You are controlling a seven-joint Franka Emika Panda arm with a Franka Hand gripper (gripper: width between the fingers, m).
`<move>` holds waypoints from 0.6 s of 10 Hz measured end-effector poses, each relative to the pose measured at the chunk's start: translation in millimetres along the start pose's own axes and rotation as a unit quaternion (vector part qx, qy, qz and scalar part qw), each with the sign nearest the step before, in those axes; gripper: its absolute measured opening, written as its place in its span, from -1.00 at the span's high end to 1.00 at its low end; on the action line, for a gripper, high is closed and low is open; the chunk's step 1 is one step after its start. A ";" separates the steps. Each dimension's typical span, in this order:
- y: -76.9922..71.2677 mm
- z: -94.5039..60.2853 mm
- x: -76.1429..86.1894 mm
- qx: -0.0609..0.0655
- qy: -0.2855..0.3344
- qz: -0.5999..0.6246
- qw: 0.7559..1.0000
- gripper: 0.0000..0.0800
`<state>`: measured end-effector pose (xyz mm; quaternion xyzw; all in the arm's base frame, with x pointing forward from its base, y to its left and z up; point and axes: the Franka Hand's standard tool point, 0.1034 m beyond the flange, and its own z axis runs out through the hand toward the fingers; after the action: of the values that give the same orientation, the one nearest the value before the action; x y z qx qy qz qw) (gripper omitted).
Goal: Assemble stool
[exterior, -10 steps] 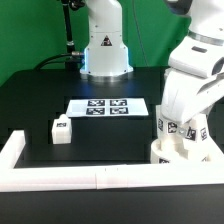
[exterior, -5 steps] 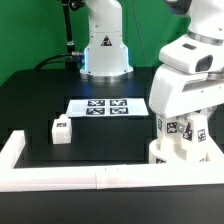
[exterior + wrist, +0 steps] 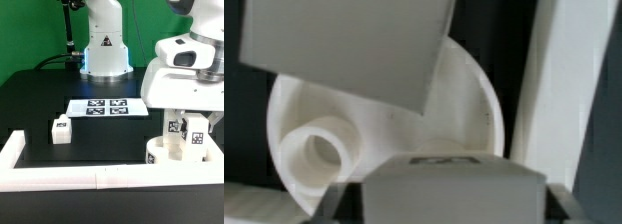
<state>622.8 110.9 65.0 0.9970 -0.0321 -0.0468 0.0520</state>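
Observation:
The round white seat (image 3: 160, 160) lies at the exterior view's right, against the border rail. Two tagged white legs stand on it, one (image 3: 172, 130) beside the other (image 3: 198, 136). In the wrist view the seat (image 3: 393, 135) shows an empty socket hole (image 3: 313, 152), and one leg (image 3: 349, 45) rises beyond it. My gripper (image 3: 445, 200) is shut on the nearer leg (image 3: 446, 180), with a dark finger on each side of it. A third leg (image 3: 61, 130) lies loose on the black table at the exterior view's left.
The marker board (image 3: 108, 106) lies flat mid-table. The white border rail (image 3: 80, 178) runs along the front and turns up at the left corner (image 3: 10, 150); in the wrist view it (image 3: 580, 100) passes close to the seat. My own base (image 3: 104, 50) stands behind.
The jaws have closed on the leg. The arm's white hand has turned, so both tagged legs now show beside it.

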 end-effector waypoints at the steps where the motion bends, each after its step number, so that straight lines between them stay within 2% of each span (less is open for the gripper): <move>1: -0.4 0.3 0.9 0.027 -0.007 0.080 0.996 0.16; 2: 0.9 0.6 3.3 0.080 -0.023 0.161 0.983 0.16; 3: 1.7 0.4 5.0 0.092 -0.029 0.222 0.970 0.16; 4: 0.6 0.4 4.7 0.090 -0.031 0.245 0.965 0.16; 6: 0.8 0.5 4.7 0.087 -0.039 0.332 0.938 0.16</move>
<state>627.4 109.7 64.2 0.9276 -0.3674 -0.0631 -0.0236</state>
